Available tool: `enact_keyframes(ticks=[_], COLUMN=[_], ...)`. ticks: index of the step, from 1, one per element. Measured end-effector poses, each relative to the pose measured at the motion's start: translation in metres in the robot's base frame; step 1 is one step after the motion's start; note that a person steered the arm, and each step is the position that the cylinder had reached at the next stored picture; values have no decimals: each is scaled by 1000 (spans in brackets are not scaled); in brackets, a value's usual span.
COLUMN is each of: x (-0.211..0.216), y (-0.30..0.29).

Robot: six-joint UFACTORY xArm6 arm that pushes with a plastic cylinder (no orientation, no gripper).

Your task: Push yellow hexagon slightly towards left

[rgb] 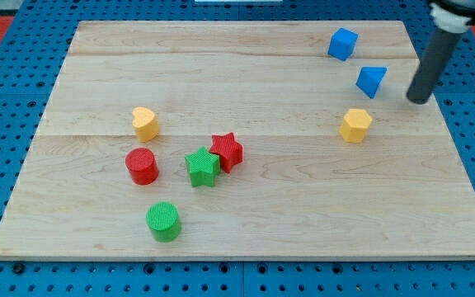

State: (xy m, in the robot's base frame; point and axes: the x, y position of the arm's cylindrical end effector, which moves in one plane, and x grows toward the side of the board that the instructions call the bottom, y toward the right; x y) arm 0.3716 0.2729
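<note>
On the wooden desk [246, 214], the yellow plastic hexagon block [355, 125] lies at the view's right, below the blue triangular block [372, 81]. My tip [419, 101] stands apart on its upper right, probably placed there to push it left. This end effector is a plain rod, so it has nothing to spread or pinch.

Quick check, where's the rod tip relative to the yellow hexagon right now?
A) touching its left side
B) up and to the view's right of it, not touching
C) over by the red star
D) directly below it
B: my tip sits toward the view's right and top of the yellow hexagon, with bare board between them, just right of the blue triangular block.
</note>
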Motion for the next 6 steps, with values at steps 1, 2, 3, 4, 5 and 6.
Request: enact_keyframes(ticks=[1,2,3,4,5,6], x=[-39,-20,5,82,88,80], y=[-41,-70,-6,-22,-114,-112])
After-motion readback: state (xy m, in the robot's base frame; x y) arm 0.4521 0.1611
